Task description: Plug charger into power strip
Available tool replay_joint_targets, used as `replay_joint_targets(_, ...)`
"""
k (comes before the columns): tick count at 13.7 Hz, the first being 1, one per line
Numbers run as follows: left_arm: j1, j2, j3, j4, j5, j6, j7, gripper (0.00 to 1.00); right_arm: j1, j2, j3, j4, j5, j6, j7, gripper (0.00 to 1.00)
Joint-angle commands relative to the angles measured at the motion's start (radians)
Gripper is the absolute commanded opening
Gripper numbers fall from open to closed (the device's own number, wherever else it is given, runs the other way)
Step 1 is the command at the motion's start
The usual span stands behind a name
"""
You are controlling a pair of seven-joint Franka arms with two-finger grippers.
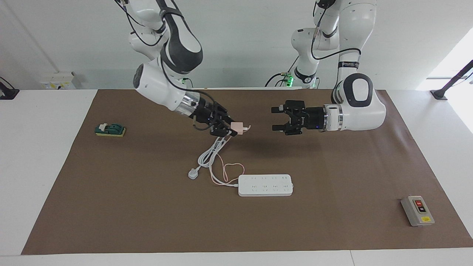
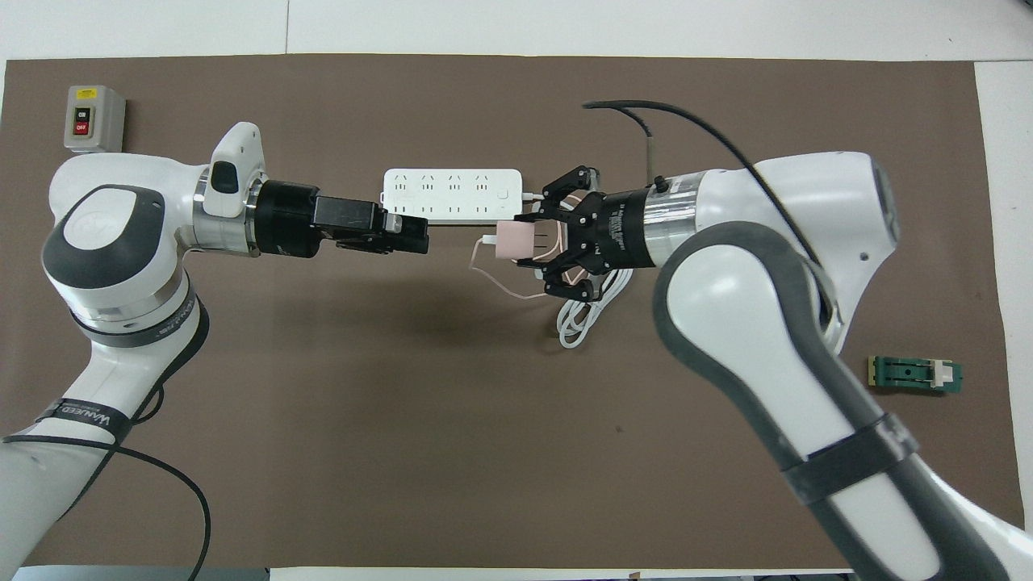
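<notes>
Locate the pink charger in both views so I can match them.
Facing view: the charger is raised at upper centre, shut in the right gripper, above the coiled white cord.
Overhead view: the charger is at centre, beside the power strip's cord end.
Shared landmark: the power strip.

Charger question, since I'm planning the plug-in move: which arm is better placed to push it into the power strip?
Right, probably. The right hand is shut on the charger, raised above the coiled white cord. The left hand is open, holds nothing, and faces the charger. The power strip lies free.
</notes>
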Motion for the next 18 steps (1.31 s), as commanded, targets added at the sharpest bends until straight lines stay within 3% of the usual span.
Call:
replay_joint_targets(1, -0.005, 0.074, 0.009, 0.003, -0.082, -0.059, 0.011, 1.00, 0.042, 0.020, -0.005, 0.021, 0.020, 0.042, 0.032, 0.00)
replay_joint_targets(7, 0.003, 0.108, 0.011, 0.005, -0.097, -0.114, 0.011, 1.00, 0.050, 0.022, -0.005, 0.033, 0.020, 0.036, 0.058, 0.00)
replay_joint_targets(14, 0.011, 0.114, 0.012, 0.008, -0.096, -0.116, 0.140, 1.00, 0.024, 0.039, -0.007, 0.108, 0.015, -0.105, 0.032, 0.00)
replay_joint_targets(18, 0.011, 0.120, 0.015, 0.006, -0.091, -0.113, 0.148, 1.00, 0.027, 0.057, -0.007, 0.121, 0.006, -0.095, 0.032, 0.00)
